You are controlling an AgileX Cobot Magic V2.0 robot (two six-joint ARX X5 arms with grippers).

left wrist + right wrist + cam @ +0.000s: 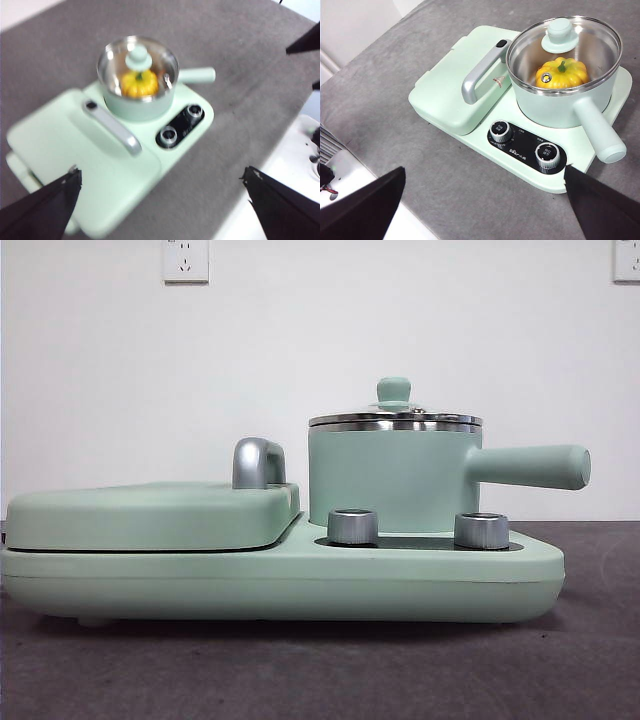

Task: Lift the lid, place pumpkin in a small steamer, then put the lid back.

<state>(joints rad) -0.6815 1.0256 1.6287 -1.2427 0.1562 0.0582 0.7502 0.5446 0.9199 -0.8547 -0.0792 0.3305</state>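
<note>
Nearest the front camera lies the grey bench (600, 660), and on it the wide mint-green base (280, 585) with two steel knobs (352, 526) at its front edge. To one side of the base sits the flat griddle cover (150, 515) with its chrome handle (256, 462). Behind the knobs stands the small steamer (390, 475), its long side handle (530, 466) pointing away from the griddle. The lid (394, 412) rests squarely on the steamer's steel rim, knob upward. Through the glass, the wrist views show the pumpkin (562, 73) sitting inside the steamer, green stem up. Beyond is a white wall with sockets (186, 260). The left gripper (162, 182) and the right gripper (485, 192) both hang above the bench, well apart from the steamer, jaws spread wide and holding nothing.
</note>
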